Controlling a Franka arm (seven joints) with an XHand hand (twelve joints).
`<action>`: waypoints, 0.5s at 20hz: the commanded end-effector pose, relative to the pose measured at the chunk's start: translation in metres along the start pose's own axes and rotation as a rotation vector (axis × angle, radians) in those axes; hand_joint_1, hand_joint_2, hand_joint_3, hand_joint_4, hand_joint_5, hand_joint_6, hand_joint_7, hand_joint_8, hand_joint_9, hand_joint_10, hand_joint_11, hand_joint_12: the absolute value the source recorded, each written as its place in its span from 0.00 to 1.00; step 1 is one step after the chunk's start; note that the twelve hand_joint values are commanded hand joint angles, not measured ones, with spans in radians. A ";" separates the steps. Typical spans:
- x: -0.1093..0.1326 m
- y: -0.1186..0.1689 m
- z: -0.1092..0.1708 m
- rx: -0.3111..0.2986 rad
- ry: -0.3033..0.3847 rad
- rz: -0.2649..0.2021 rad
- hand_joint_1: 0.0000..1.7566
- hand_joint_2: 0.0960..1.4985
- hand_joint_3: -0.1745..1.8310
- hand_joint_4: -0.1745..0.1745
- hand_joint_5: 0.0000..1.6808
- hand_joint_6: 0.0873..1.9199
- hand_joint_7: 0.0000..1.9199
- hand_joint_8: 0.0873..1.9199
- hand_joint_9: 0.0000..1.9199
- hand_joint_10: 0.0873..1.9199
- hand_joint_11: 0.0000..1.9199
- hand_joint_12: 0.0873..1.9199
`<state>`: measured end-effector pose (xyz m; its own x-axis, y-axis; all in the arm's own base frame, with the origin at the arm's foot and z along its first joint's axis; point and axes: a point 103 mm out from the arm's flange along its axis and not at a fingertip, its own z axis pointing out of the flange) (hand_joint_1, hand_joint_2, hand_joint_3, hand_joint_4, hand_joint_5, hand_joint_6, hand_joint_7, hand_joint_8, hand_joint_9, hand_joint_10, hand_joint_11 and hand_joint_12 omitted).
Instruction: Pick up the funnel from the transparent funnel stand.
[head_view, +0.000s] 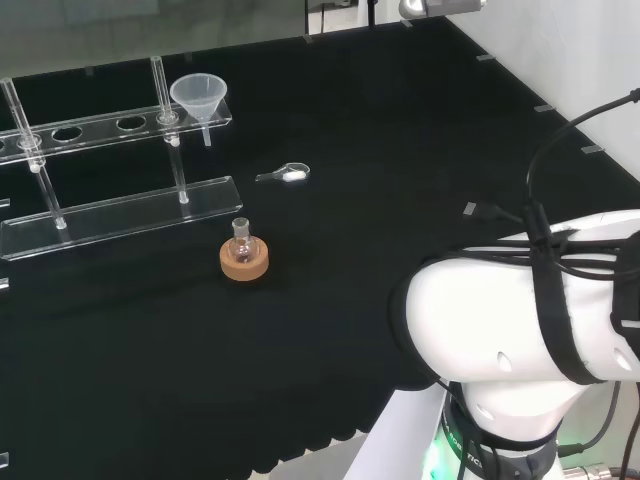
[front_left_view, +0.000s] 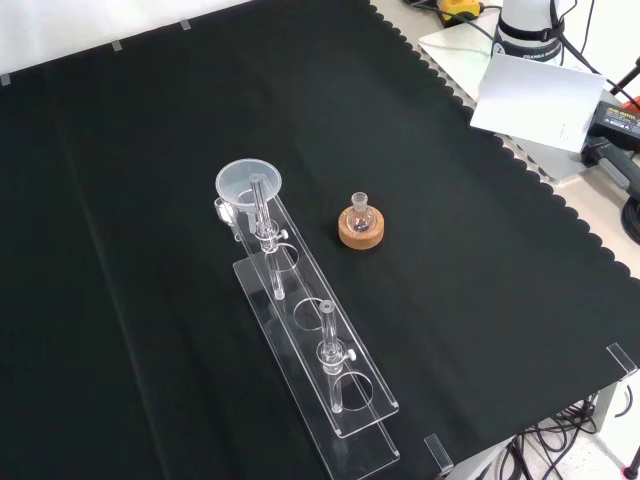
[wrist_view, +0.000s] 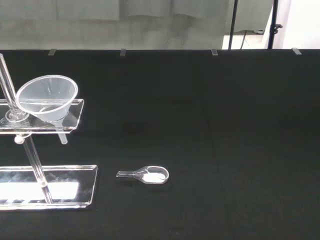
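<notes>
Since the funnel (head_view: 197, 97) sits in the funnel stand's (head_view: 120, 214) end hole, a careless grab could topple it; the hand's state I cannot tell.

A laboratory bench draped in black cloth (head_view: 400, 150). At ten o'clock in the head view stands a clear funnel stand (head_view: 100, 170) holding a funnel (head_view: 197, 97); a small flask (head_view: 241, 236) sits on a cork ring (head_view: 244, 261) near centre.

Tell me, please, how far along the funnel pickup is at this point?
Nothing looks done yet. The clear plastic funnel sits in the end hole of the transparent funnel stand, untouched. The small flask on its cork ring stands nearby. The approach, the grasp and the lift out of the hole are all left.
</notes>
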<state>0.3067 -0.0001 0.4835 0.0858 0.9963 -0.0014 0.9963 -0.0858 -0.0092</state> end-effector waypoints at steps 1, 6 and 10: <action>0.000 0.000 -0.001 -0.013 -0.009 0.002 0.05 0.71 0.33 0.59 0.14 0.00 0.01 0.17 0.08 0.29 0.08 0.69; -0.001 -0.002 -0.002 -0.013 -0.006 0.010 0.00 0.78 0.30 0.62 0.13 0.00 0.00 0.14 0.06 0.30 0.05 0.70; -0.002 -0.001 -0.002 -0.009 -0.010 0.019 0.00 0.78 0.29 0.62 0.13 0.00 0.00 0.14 0.06 0.30 0.05 0.70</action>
<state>0.3145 0.0026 0.4698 0.0913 0.9957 -0.0161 0.9949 -0.0919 -0.0423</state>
